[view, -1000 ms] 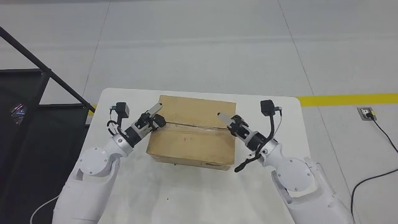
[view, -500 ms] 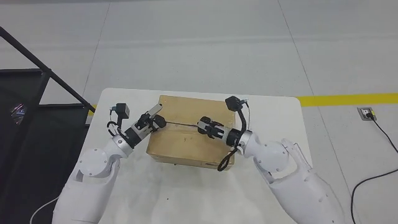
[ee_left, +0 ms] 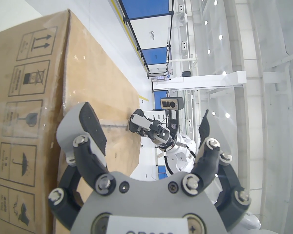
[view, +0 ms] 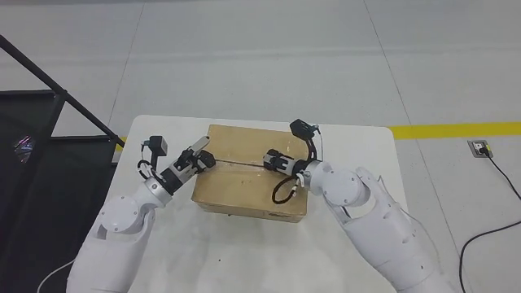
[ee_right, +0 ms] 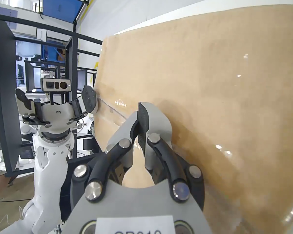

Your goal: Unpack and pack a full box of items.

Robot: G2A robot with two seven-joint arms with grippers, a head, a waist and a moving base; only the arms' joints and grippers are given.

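At the centre of the counter [view: 358, 142], closed box [view: 248, 187], flaps meeting along a seam [view: 236, 163]. Left end effector [view: 202, 153] spread wide at the seam's left end, one pad [ee_left: 91, 122] touching the edge, likely bracing. Right end effector [view: 267, 161] pinched narrow on the seam mid-lid, probably to part it.

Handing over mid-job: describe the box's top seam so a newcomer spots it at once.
On the white table stands one closed cardboard box. Across its top runs the seam, a thin dark line between the open left gripper and the shut right gripper, the only line on that plain brown face.
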